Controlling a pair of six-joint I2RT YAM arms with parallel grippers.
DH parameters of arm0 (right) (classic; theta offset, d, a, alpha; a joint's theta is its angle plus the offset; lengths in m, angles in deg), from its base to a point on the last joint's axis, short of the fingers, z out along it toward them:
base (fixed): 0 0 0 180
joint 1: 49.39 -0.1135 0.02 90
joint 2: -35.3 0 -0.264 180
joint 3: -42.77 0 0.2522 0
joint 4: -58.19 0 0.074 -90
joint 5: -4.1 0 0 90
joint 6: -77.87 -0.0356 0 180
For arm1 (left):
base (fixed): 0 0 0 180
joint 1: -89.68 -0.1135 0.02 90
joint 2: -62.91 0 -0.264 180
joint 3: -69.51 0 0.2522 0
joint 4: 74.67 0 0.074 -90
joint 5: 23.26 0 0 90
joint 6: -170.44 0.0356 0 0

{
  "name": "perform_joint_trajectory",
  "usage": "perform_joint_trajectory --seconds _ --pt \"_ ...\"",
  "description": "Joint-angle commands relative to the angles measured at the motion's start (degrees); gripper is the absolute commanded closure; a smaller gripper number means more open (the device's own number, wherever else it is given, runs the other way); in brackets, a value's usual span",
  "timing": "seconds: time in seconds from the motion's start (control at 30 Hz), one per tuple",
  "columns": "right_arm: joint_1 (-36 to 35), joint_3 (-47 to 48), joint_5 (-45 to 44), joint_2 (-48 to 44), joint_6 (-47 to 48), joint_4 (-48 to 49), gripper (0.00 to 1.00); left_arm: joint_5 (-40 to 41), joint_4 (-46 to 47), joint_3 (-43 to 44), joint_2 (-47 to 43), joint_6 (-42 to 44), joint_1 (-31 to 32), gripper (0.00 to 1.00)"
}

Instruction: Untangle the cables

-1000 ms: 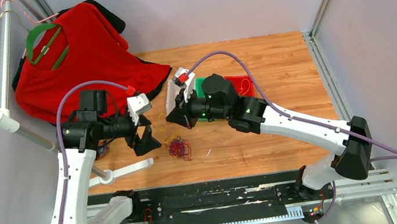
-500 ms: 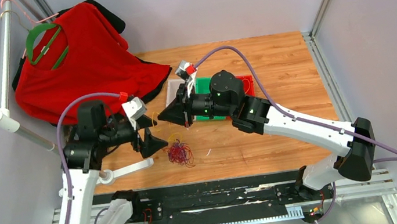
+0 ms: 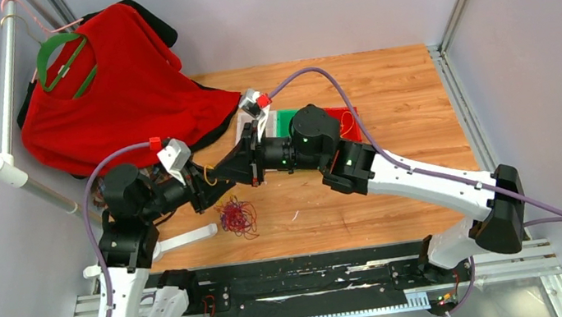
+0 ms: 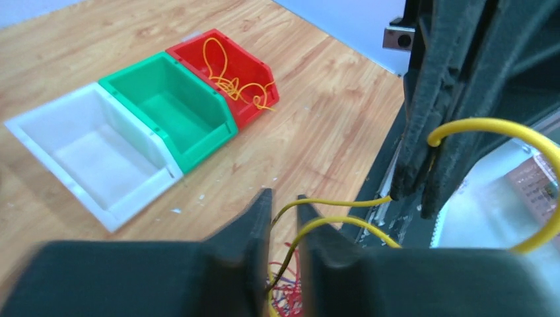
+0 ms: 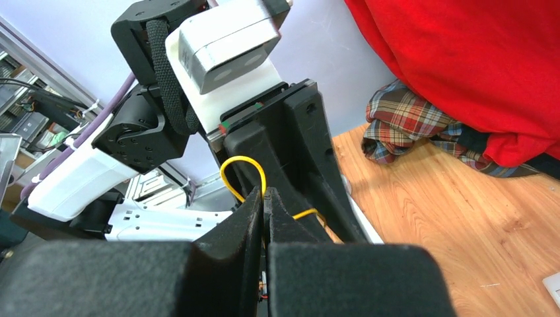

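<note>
Right end effector (image 5: 264, 205) is clamped shut on the yellow cable (image 5: 243, 160), whose loop rises from its fingertips, and the left end effector (image 4: 284, 211) faces it tip to tip, its jaws a narrow slit apart with the same cable running through the gap; the slit looks wider than the cable. Both meet above the bench (image 3: 403, 108), to the left of the green bin (image 4: 205, 142) and nearer the arm bases. The remaining cables (image 3: 236, 217), a red and dark tangle, lie on the bench below the left end effector, left of the green bin and nearer still. A white bin (image 4: 86, 152) touches the green bin's left side and a red bin (image 4: 254, 69) its right, with another yellow wire (image 4: 228, 72) coiled inside the red one. Far left of the green bin a red shirt (image 3: 118, 82) hangs over a plaid cloth (image 5: 409, 132). Compared with a second ago, the left end effector has swung in to the right one and narrowed from wide open, and the tangle has slid a little further left of the green bin.
</note>
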Motion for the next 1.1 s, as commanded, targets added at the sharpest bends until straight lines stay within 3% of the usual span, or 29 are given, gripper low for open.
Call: perform_joint_trajectory --seconds 0.0,0.07,0.1,0.27,0.3,0.43,0.57,0.87,1.07 --pt "-0.9 1.7 -1.0 -0.3 -0.1 2.3 1.0 -1.1 -0.4 0.9 -0.2 -0.3 0.5 0.85" --pt "-0.9 1.3 -2.3 -1.0 0.7 1.5 0.99 -1.1 -2.3 1.5 -0.2 0.7 0.5 0.96" --pt "-0.9 1.1 -3.4 -1.7 1.4 0.6 0.94 -1.2 -2.8 1.8 -0.3 0.6 0.5 0.99" --pt "-0.9 -4.9 -11.9 -6.9 5.9 -0.7 0.41 -1.1 -3.0 3.3 -1.1 -1.4 0.5 0.99" --pt "-0.9 -7.2 -13.9 -8.5 7.0 -0.5 0.35 -0.4 -2.9 3.9 -1.2 -1.9 0.4 0.99" --pt "-0.9 -17.6 -21.4 -14.2 9.3 1.6 0.33 1.0 -1.8 5.6 -0.9 -5.5 0.5 0.99" --pt "-2.4 -21.2 -24.2 -15.4 12.4 1.8 0.32 2.2 0.3 5.6 -0.8 -9.7 0.5 0.99" --pt "-9.2 -14.8 -29.3 -9.0 20.6 3.8 0.31 2.1 -1.1 6.7 -0.1 -10.5 0.5 0.99" --pt "-11.4 -12.1 -32.1 -4.0 21.2 7.3 0.3 1.3 -1.6 6.9 -0.2 -11.5 0.5 0.99"
